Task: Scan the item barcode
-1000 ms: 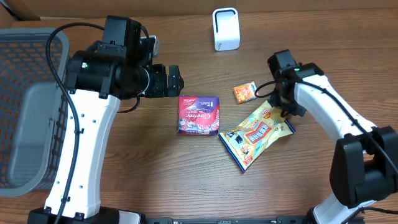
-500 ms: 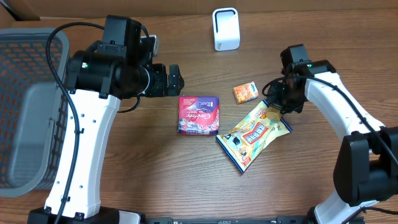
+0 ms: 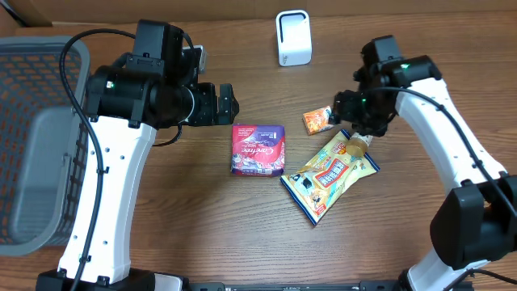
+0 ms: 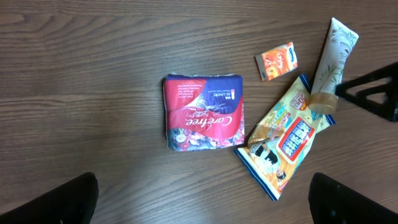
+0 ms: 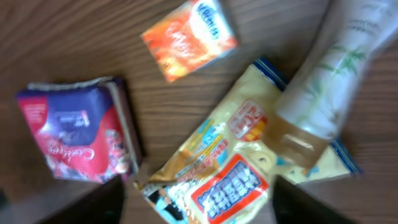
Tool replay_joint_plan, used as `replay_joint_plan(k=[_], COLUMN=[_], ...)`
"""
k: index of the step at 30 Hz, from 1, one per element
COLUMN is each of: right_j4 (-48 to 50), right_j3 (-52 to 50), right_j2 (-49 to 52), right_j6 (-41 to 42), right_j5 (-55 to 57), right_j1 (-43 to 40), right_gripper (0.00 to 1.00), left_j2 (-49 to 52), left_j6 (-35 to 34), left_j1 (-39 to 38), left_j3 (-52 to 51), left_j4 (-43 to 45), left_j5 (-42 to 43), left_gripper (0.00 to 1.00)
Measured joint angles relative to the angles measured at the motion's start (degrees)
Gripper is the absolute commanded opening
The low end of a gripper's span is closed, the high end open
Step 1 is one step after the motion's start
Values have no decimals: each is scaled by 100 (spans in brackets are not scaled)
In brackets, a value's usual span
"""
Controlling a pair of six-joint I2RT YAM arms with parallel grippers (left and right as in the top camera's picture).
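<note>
Wooden table (image 3: 202,234) carries all the goods flat and loose, which we take to mean none is yet on its way to the white scanner (image 3: 292,37) at the far edge. We see a pale tube (image 4: 333,56) lying slantwise, its tan cap end resting on the top corner of a yellow snack bag (image 3: 331,174). An orange box (image 3: 318,120) sits just beside them, and a red pack (image 3: 258,149) lies apart toward the middle. We judge the tube to be the item just let go, since the right hand (image 3: 358,121) is opening and moving away from it. That hand has its fingers spread wide, and its own camera shows nothing pinched between them. Neither tip brushes the tube now. The left hand (image 3: 229,103) hovers near the red pack, fully spread and empty.
</note>
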Motion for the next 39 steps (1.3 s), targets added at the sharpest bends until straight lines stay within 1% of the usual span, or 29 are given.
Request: replay_joint_plan(k=[3, 4, 5, 10, 16, 24, 29, 31, 34, 36, 39], right_j4=[181, 262, 350, 929, 1598, 1821, 1875, 1915, 1923, 1906, 1853], right_j3=[-4, -4, -4, -9, -9, -9, -9, -9, -9, -9, -9], right_j2=[0, 0, 0, 0, 0, 15, 282, 483, 774, 933, 1113], right_j6=[7, 39, 83, 192, 240, 254, 251, 256, 254, 254, 260], right_j5=[-52, -57, -59, -68, -332, -444, -463, -492, -619, -728, -887], right_j1=[245, 332, 433, 898, 1016, 1029, 1054, 1056, 1067, 1082, 1130], right_gripper=[90, 93, 100, 100, 100, 100, 100, 98, 92, 84, 82], left_j2=[0, 0, 0, 0, 0, 0, 0, 0, 0, 0, 0], left_j6=[0, 0, 0, 0, 0, 0, 0, 0, 0, 0, 0], left_j1=[0, 0, 0, 0, 0, 0, 0, 0, 0, 0, 0], left_j3=[0, 0, 0, 0, 0, 0, 0, 0, 0, 0, 0], left_j4=[-2, 0, 0, 0, 0, 0, 0, 0, 0, 0, 0], left_j5=[0, 0, 0, 0, 0, 0, 0, 0, 0, 0, 0], left_gripper=[100, 100, 100, 100, 100, 100, 100, 100, 100, 100, 100])
